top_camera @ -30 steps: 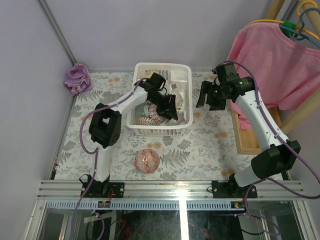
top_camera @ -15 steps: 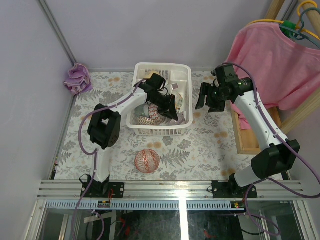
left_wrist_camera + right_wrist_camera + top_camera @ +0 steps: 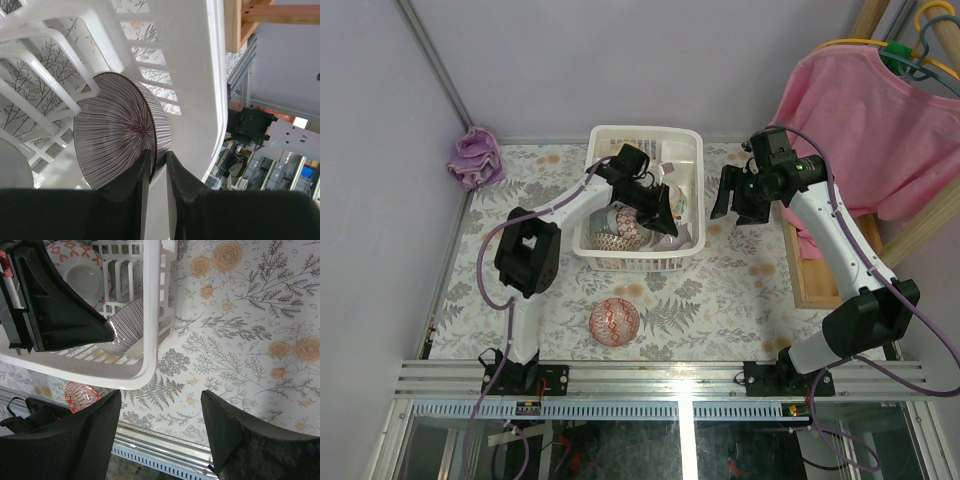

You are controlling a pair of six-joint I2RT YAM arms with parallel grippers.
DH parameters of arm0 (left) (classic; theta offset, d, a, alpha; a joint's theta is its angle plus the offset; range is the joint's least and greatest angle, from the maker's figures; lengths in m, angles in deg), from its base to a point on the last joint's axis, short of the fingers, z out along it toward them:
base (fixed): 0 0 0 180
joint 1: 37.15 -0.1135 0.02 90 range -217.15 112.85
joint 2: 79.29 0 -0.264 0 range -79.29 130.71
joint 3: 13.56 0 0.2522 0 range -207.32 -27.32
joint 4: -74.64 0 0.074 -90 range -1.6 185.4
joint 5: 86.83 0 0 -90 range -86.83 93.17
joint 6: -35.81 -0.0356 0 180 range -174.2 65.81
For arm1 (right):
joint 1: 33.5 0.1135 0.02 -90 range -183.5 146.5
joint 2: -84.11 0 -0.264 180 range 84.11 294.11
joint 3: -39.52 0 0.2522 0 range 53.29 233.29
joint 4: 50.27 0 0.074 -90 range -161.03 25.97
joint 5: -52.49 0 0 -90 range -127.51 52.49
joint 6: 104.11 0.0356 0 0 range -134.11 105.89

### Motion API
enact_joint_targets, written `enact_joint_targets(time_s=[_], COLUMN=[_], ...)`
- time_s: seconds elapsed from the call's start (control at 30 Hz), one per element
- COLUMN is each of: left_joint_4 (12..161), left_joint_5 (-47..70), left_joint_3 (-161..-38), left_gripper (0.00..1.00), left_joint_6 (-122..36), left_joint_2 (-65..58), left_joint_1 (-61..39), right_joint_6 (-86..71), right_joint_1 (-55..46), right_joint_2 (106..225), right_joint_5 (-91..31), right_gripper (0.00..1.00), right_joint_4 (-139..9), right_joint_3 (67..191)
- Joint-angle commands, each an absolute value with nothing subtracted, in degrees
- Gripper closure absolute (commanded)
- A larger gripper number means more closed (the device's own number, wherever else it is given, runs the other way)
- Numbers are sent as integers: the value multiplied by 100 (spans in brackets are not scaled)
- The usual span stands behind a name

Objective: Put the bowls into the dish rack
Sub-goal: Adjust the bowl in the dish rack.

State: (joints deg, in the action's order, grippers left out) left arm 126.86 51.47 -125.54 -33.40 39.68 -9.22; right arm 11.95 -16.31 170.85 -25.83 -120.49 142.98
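The white dish rack [image 3: 645, 129] stands at the back middle of the flowered table. Inside its right end, my left gripper [image 3: 158, 160] is shut on the rim of a brown-striped bowl [image 3: 115, 130], which stands on edge against the rack wall [image 3: 200, 75]. The rack also holds a grey-patterned bowl [image 3: 608, 232] and a red-and-white bowl [image 3: 82, 270]. In front of the rack, a red patterned bowl [image 3: 614, 320] sits on the table. My right gripper [image 3: 160, 395] hangs open and empty over the table, right of the rack.
A purple cloth [image 3: 475, 158] lies at the back left corner. A pink garment [image 3: 880, 120] hangs on a hanger at the right, above a wooden frame [image 3: 810, 275]. A metal rail [image 3: 670, 375] runs along the near table edge.
My left gripper has closed onto the rim of the striped bowl inside the rack. The right arm has barely shifted and stays open.
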Motion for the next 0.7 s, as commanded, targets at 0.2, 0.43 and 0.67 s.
enact_joint_targets(time_s=[0.2, 0.43, 0.67], left_joint_4=[11393, 10546, 9211], left_joint_5=[6052, 6256, 6342], left_joint_3=[-12321, -12074, -11570], left_gripper=[100, 100, 100], left_joint_6=[-1855, -1059, 1], left_joint_2=[3578, 3374, 3219], left_joint_1=[-1217, -1329, -1429], right_joint_6=[1215, 1221, 1240], right_joint_1=[-1663, -1663, -1663], right_joint_2=[17074, 17111, 17139], right_joint_5=[-2362, -2321, -2264], right_gripper=[28, 28, 28], right_joint_4=[-12094, -12102, -12095], right_joint_3=[14344, 14357, 14357])
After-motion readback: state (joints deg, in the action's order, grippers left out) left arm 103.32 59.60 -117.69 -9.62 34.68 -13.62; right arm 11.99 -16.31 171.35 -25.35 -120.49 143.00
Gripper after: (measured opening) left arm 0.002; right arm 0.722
